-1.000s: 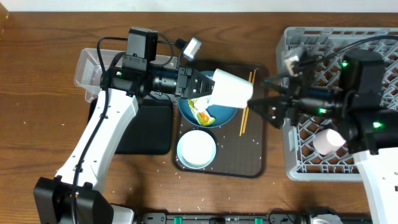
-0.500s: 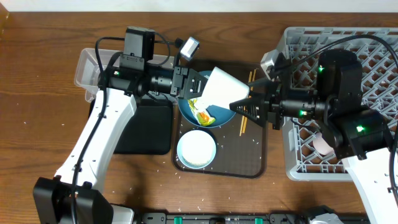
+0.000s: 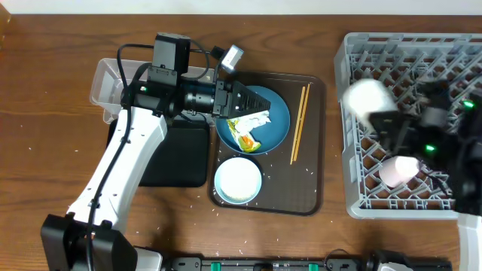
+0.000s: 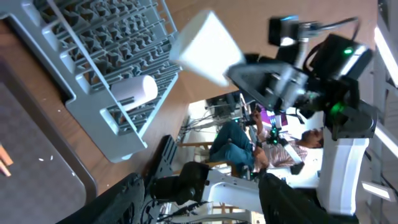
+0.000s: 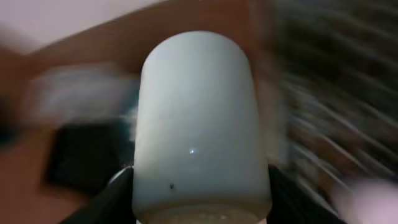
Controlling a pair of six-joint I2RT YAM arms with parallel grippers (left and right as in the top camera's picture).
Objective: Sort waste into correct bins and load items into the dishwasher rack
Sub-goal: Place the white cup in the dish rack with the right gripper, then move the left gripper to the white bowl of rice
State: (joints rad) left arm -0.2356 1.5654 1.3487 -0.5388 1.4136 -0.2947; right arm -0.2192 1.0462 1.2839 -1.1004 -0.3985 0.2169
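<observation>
My right gripper (image 3: 380, 114) is shut on the white cup (image 3: 367, 98), holding it above the left edge of the grey dishwasher rack (image 3: 452, 53). The right wrist view is filled by the cup (image 5: 199, 124), with a finger on each side. A pink cup (image 3: 398, 170) lies in the rack. My left gripper (image 3: 260, 102) stands open and empty over the blue plate (image 3: 275, 124), which carries a white tissue (image 3: 252, 119) and a green-and-orange wrapper (image 3: 245, 138). The left wrist view faces the cup (image 4: 205, 46) and the rack (image 4: 106, 56).
The brown serving tray (image 3: 312, 188) also holds a white bowl (image 3: 238, 179) and wooden chopsticks (image 3: 300, 124). A clear tub (image 3: 109, 79) and a black tray (image 3: 177, 154) sit to its left under my left arm. Rice grains are scattered on the table.
The white cup passed from my left gripper to my right. The left one opened and stayed over the plate. The right one closed on the cup and swung right to the rack.
</observation>
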